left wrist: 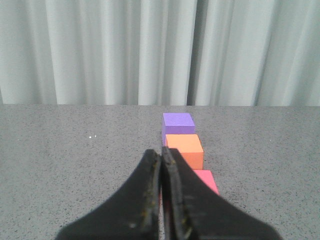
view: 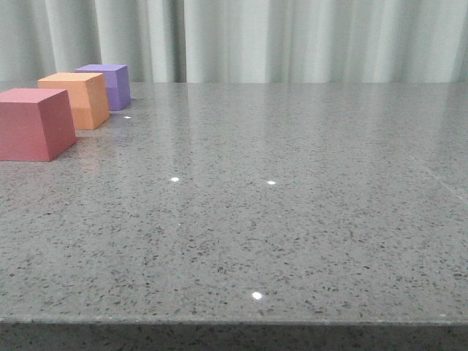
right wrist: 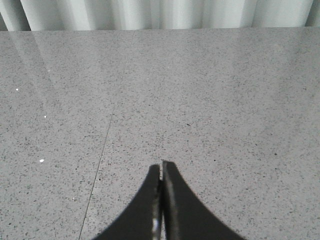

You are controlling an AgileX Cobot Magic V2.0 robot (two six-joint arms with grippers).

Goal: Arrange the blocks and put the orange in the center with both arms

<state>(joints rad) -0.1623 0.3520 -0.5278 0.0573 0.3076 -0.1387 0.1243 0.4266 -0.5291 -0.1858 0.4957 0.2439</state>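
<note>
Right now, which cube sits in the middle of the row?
The matte orange cube, between the pinkish-red cube in front and the purple cube behind.

Pinkish-red cube (view: 33,124), orange cube (view: 77,99), purple cube (view: 110,84), grey speckled table (view: 292,219)

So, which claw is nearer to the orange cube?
Left. The left claw points at the pinkish-red cube, just in front of the orange one. The right claw faces only bare table.
</note>
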